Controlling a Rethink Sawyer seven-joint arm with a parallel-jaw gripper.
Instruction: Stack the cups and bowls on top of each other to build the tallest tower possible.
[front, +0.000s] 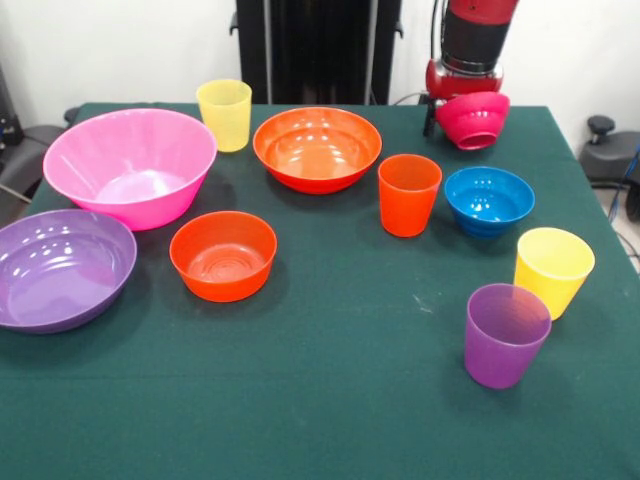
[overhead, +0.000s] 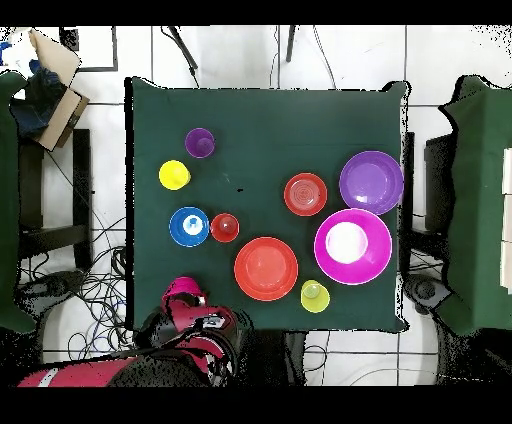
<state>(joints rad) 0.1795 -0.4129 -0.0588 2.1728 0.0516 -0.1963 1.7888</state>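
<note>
At the front view's upper right, your gripper (front: 468, 112) is beside the small glossy magenta plastic bowl (front: 473, 119) on the green table (front: 330, 380); the big pink plastic bowl (front: 130, 165) sits upper left, empty.

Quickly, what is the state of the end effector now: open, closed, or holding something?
End effector: down beside the small magenta plastic bowl at the table's far edge; it is holding nothing; whether it is open or closed cannot be told.
</note>
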